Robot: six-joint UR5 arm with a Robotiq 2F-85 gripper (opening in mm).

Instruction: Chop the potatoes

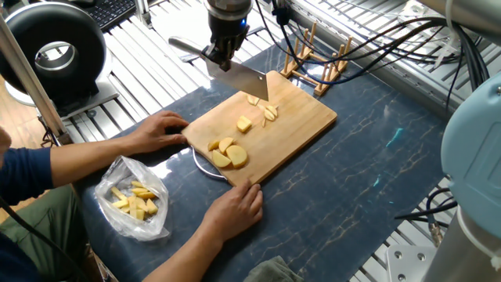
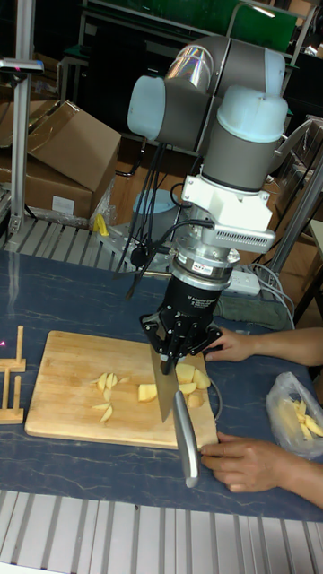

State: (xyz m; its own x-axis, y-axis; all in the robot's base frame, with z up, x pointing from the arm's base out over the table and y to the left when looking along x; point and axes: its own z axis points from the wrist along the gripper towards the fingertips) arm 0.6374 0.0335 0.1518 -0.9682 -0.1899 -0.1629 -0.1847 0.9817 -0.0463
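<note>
Yellow pieces (image 1: 135, 202) inside a clear plastic bag (image 1: 133, 200), left of the cutting board (image 1: 293, 125). Potatoes (image 1: 227, 153) on that board. Tool (image 1: 220, 53) closed on a knife (image 1: 235, 74) above it.

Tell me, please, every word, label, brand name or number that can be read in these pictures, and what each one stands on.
None can be read.
Small light lettering on the dark collar above the gripper, tall fixed view: too small and blurred to quote.
No print shows on the knife, the cutting board, the plastic bag or the arm's grey joint covers.
</note>
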